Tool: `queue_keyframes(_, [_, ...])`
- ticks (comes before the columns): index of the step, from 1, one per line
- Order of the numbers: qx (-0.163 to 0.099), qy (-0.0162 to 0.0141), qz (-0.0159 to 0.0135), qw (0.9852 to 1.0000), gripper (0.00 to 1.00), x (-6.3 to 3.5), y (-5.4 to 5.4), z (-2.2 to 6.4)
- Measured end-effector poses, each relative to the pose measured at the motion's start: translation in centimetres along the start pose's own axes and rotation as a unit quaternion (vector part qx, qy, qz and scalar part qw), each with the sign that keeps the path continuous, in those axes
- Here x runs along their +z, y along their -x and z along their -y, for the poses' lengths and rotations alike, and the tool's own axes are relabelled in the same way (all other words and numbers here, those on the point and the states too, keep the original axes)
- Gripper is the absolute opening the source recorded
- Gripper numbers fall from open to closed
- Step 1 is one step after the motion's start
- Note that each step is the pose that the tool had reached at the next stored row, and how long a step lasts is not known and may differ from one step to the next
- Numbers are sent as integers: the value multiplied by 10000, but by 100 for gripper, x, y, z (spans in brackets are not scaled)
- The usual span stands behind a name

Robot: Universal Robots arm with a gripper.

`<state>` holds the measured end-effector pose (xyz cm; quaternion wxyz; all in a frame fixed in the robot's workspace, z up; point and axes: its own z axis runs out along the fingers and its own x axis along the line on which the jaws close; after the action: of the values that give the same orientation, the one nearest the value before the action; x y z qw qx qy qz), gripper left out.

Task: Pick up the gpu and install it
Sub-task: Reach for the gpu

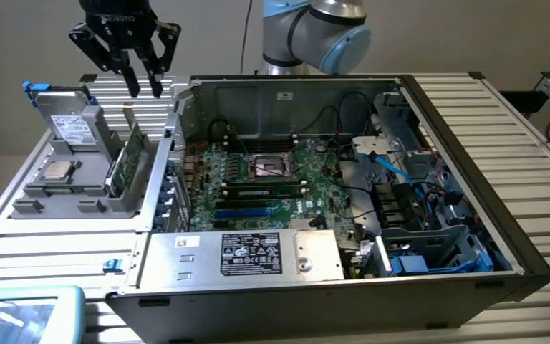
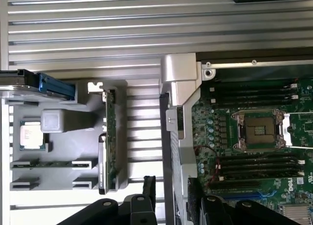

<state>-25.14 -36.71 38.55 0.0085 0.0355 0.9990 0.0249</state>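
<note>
The gpu [image 1: 125, 163] is a thin green card standing on edge in a slot of the grey holder [image 1: 60, 188], at the exterior view's left of the open computer case. From the wrist view I look down on the gpu [image 2: 110, 137] edge-on, with its silver bracket end away from the fingers. My gripper [image 1: 145, 91] hangs well above the card, open, with nothing between its black fingers [image 1: 132, 86]. The gripper [image 2: 171, 200] shows over the slatted table between the holder [image 2: 73, 154] and the case wall.
The open case [image 1: 447, 122] holds the large green motherboard [image 1: 246, 188] with its empty CPU socket [image 2: 257, 130]. A silver CPU chip [image 1: 58, 170] and a blue-tabbed drive [image 1: 69, 125] sit in the holder. The case's metal side wall [image 2: 178, 117] stands close beside the gpu.
</note>
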Motion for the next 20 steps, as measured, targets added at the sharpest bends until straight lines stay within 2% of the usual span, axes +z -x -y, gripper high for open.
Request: queue_keyframes(20, [0, -1, -4, 10000, 40, 27, -849, -122])
